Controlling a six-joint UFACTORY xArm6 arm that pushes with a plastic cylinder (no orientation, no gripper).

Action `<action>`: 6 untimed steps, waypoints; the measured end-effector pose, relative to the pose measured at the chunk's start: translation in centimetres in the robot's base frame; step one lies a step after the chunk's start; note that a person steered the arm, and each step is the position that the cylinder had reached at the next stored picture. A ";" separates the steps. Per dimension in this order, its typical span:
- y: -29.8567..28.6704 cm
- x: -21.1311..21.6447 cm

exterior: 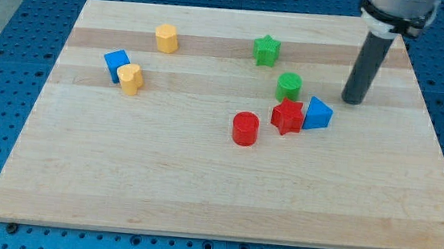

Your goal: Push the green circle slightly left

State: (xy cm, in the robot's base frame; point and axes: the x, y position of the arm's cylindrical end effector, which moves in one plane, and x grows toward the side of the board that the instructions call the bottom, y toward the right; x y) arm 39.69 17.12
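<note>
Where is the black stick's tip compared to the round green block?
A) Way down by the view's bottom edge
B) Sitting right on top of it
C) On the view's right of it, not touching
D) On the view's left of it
C: my tip rests on the board on the view's right of the green circle, with bare wood showing between them.
</note>
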 end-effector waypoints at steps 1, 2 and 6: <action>-2.2 0.2; -5.0 0.5; -10.9 2.9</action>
